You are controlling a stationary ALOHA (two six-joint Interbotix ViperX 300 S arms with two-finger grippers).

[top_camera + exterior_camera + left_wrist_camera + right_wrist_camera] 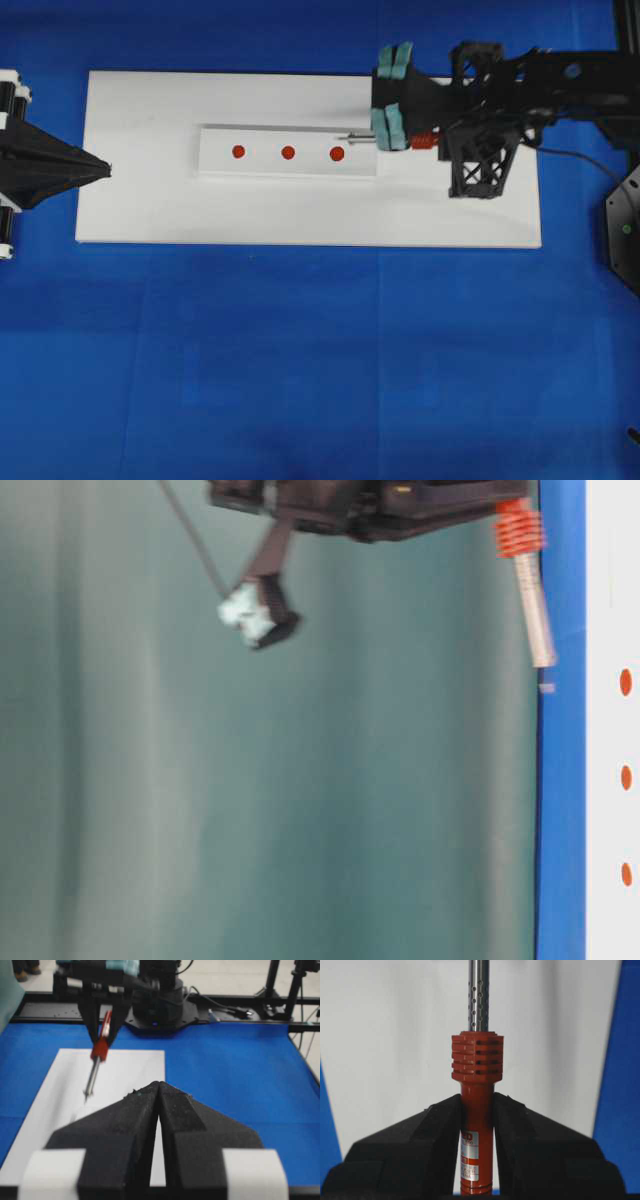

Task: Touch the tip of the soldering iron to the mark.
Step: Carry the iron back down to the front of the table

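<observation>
Overhead, right gripper (392,128) has its jaws clenched on the soldering iron (424,141) by the orange handle, ribbed collar just ahead of them. Shaft points toward the nearest red mark (337,153) on the white strip (288,152), tip short of it. Left gripper (100,169) sits well apart, jaws closed, holding nothing.

1. The right gripper (476,1125) clamps its black fingers (427,1135) on either side of an orange-red handle (the soldering iron (477,1075), held just below its ribbed collar).
2. In the overhead view, the right arm (520,85) reaches in from the right edge, wrist pitched downward, gripper (392,125) pointing nearly straight down.
3. The left gripper (158,1095) sits at the left edge, its fingers pressed together, holding nothing.
</observation>
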